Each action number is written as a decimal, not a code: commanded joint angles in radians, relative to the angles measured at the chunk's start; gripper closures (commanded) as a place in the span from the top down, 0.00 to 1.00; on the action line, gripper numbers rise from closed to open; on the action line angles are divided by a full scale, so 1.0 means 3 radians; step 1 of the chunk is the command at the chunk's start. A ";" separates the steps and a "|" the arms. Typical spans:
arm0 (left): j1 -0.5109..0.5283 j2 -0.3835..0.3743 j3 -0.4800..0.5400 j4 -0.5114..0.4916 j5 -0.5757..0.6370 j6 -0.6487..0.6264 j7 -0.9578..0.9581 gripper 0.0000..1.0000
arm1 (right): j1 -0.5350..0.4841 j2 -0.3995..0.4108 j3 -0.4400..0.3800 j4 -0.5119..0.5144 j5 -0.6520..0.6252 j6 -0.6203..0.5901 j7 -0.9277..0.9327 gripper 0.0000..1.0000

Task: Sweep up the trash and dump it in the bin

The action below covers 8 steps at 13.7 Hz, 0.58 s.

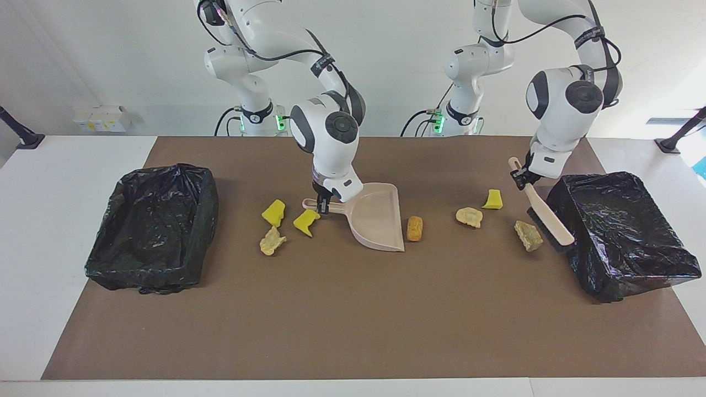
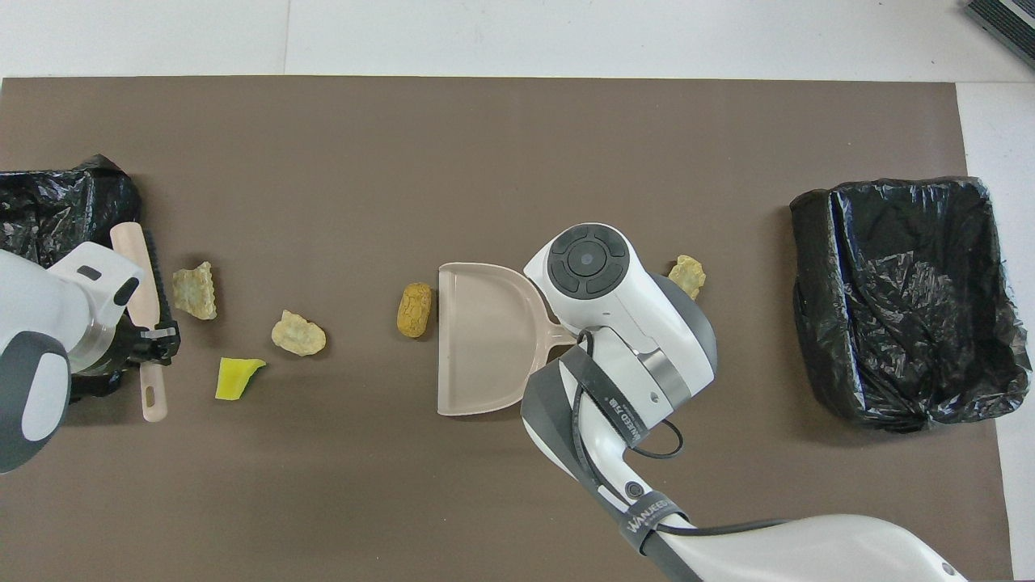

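White table (image 1: 66, 165) under brown mat (image 1: 353, 320): two black-lined bins (image 1: 151, 226), dustpan (image 1: 378, 218), scattered trash (image 1: 415, 228).

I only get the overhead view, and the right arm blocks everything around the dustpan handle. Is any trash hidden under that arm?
Observer: Yes. Two yellow sponge bits lie beside the handle, toward the right arm's end of the table.
Operator: Is the handle gripped?
Observer: The right gripper is shut on the handle of the dustpan, which rests on the mat.
Operator: And the brush?
Observer: The left gripper holds the hand brush tilted, head off the mat at the edge of the black-lined bin.
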 commanded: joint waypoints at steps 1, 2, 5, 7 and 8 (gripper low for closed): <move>0.0024 -0.0140 -0.0035 -0.0473 -0.0043 0.0480 0.0082 0.00 | -0.0010 -0.0078 0.0020 -0.0126 -0.0049 0.0060 -0.0025 0.00; -0.0007 -0.0120 -0.0040 -0.0484 -0.0053 0.0506 0.0143 0.00 | -0.0010 -0.0078 0.0020 -0.0126 -0.0049 0.0060 -0.0025 0.00; -0.0302 -0.0094 -0.0045 -0.0474 -0.0312 0.0537 0.0230 0.00 | -0.0010 -0.0078 0.0020 -0.0126 -0.0049 0.0060 -0.0025 0.00; -0.0527 -0.0094 -0.0045 -0.0474 -0.0426 0.0537 0.0246 0.00 | -0.0010 -0.0078 0.0020 -0.0126 -0.0049 0.0060 -0.0025 0.00; -0.0609 -0.0084 -0.0045 -0.0474 -0.0426 0.0537 0.0246 0.00 | -0.0010 -0.0078 0.0020 -0.0126 -0.0049 0.0060 -0.0025 0.00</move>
